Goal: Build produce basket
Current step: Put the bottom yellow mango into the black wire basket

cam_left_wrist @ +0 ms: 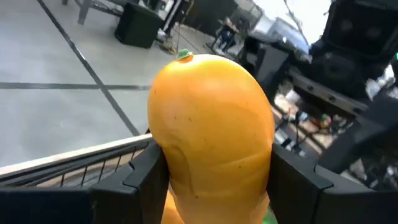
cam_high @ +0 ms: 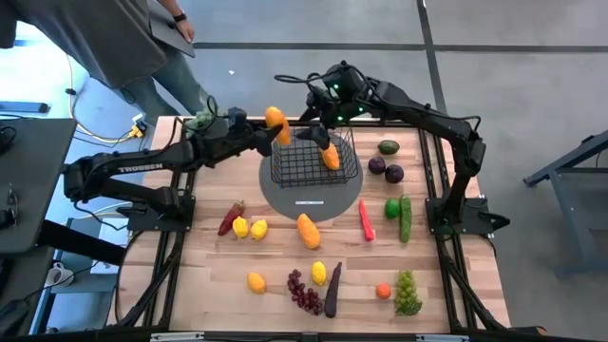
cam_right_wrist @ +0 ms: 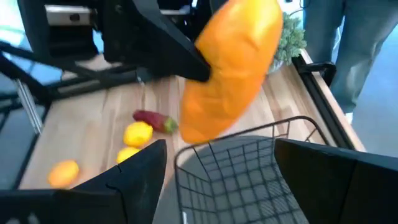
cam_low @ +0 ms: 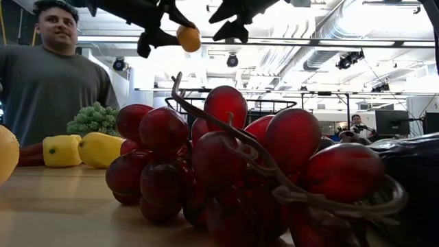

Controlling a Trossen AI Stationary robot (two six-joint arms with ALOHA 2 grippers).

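Note:
The black wire basket [cam_high: 285, 176] stands on a round grey disc at the table's far middle, with an orange fruit [cam_high: 330, 155] lying inside it. My left gripper [cam_high: 271, 128] reaches in from the left and is shut on an orange mango [cam_high: 276, 122], which hangs over the basket's far left corner. In the low view that mango [cam_low: 188, 38] is high above the table. My right gripper [cam_high: 323, 106] hovers over the basket's far rim, open, with only the basket [cam_right_wrist: 242, 174] showing below the gap between its fingers [cam_right_wrist: 143, 168]. My left gripper pinches the mango's lower half [cam_left_wrist: 211, 186] between its two fingers [cam_left_wrist: 146, 171], one on each side. The fingers come about level from the table's left. The mango stands upright in the hold with its stem end [cam_left_wrist: 184, 55] up, lifted clear of basket and table.
Loose produce lies on the near half of the table: lemons [cam_high: 249, 228], a mango [cam_high: 308, 231], a red pepper [cam_high: 230, 218], a cucumber [cam_high: 406, 218], purple grapes [cam_high: 304, 292], green grapes [cam_high: 408, 293]. A leafy bunch [cam_high: 199, 120] sits at the far left, and a person [cam_low: 55, 68] stands behind it.

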